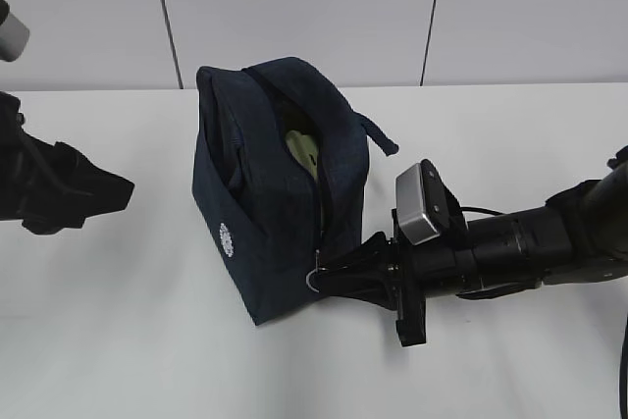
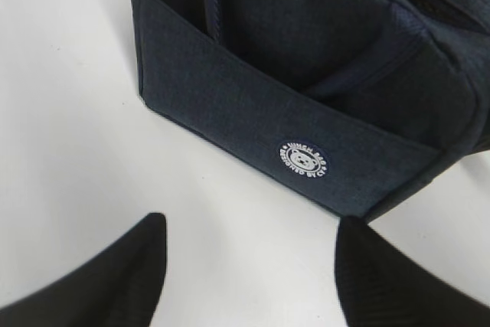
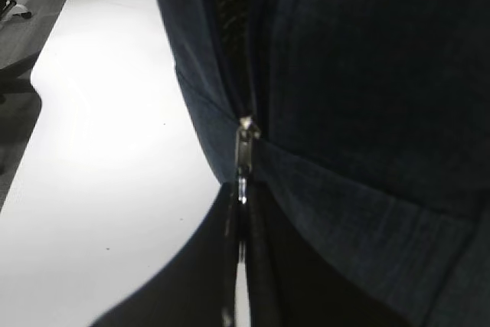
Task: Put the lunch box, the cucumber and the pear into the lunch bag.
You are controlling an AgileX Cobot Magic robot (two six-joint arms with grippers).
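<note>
The lunch bag [image 1: 280, 188] is standing on the table [image 1: 118, 311], a pale green lid showing inside. The right claw [image 1: 329, 277] is pinching the zipper pull [image 3: 243, 160] at the bag's lower end. The left claw [image 2: 249, 266] is hovering spread nearby. Judged step: working the zipper; next, a steady pull along its track.

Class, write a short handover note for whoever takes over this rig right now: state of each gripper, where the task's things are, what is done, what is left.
Left gripper: open, empty, hovering beside the lunch bag, facing its logo side.
Right gripper: shut on the zipper pull at the bag's lower end.
Lunch bag stands on the table, zipper mostly open; a pale green thing, probably the lunch box lid, shows inside.
Cucumber and pear: not visible on the table; presumably inside, unconfirmed.
Left: confirm contents, then probably zip the bag.
</note>
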